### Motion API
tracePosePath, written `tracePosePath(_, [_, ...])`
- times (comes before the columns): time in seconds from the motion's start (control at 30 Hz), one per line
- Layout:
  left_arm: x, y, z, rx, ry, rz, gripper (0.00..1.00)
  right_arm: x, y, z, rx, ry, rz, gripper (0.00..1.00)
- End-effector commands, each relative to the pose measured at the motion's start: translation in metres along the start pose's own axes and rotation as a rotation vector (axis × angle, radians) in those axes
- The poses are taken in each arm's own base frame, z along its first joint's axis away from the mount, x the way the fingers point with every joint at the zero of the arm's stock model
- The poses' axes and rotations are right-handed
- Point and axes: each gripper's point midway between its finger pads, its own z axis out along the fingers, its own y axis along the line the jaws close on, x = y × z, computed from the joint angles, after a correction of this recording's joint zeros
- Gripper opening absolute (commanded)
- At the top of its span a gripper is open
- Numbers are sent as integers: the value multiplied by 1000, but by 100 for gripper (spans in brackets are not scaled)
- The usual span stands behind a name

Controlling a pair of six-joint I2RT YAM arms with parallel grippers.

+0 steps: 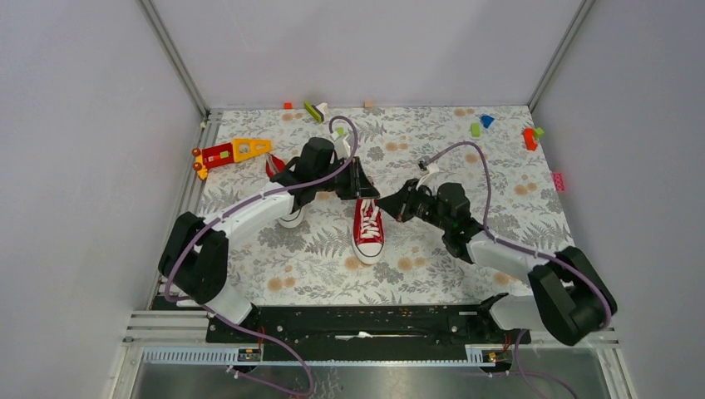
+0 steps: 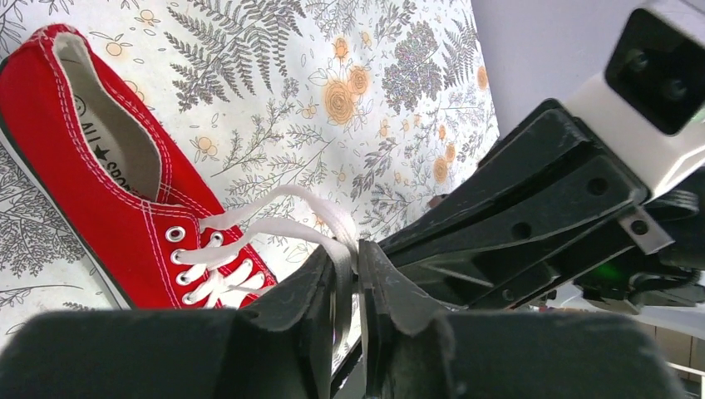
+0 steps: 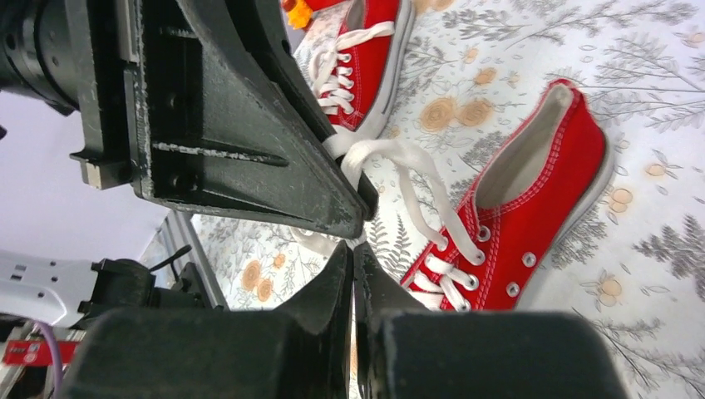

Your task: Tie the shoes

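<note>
Your table (image 1: 432,141), covered in a fern-and-flower print cloth, carries everything, and both arms reach in over its middle: the left arm (image 1: 249,212) sweeps in from the near left and the right arm (image 1: 507,253) from the near right. The shoes sit between them. One red sneaker (image 1: 367,229) lies in the open at the centre, its white toe cap pointing toward the arm bases. The second sneaker (image 1: 291,218) lies just to its left, mostly covered by the left arm, with only its white toe and a bit of red showing from above. Your left gripper (image 2: 359,253) hangs over the heel end of the centre sneaker, its fingers nearly together and pinching the white lace (image 2: 332,229), which rises from the top eyelets in two strands up into the grip. Your right gripper (image 3: 352,253) sits just beside it, tip to tip, with its fingers pressed together; some of the lace is caught between them. Well apart, at the far left, lies a red-and-yellow toy piece (image 1: 233,152), and small coloured blocks (image 1: 529,138) are scattered along the far edge.
</note>
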Motion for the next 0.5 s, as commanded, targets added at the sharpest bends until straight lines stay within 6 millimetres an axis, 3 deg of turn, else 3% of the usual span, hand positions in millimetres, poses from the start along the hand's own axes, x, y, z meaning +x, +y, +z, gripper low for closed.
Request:
tracePosePath(0.0, [-5,-7,-10,9,-48,28,18,-12,-12,-23,160,-16,-4,0])
tracePosePath(0.1, [-2,-2,-12,-10,-53,27,16,-14,-25,-36,246,5,26,0])
tracePosePath(0.23, [4,4,-15,-29,-48,25,9,-21,-22,-41,239,55,92,0])
tracePosePath(0.3, [9,5,-15,-24,-38,27,0,-23,-14,-38,209,112,142,0])
tracePosePath(0.47, [23,-6,-6,38,-9,4,0,-30,16,-31,132,264,227,0])
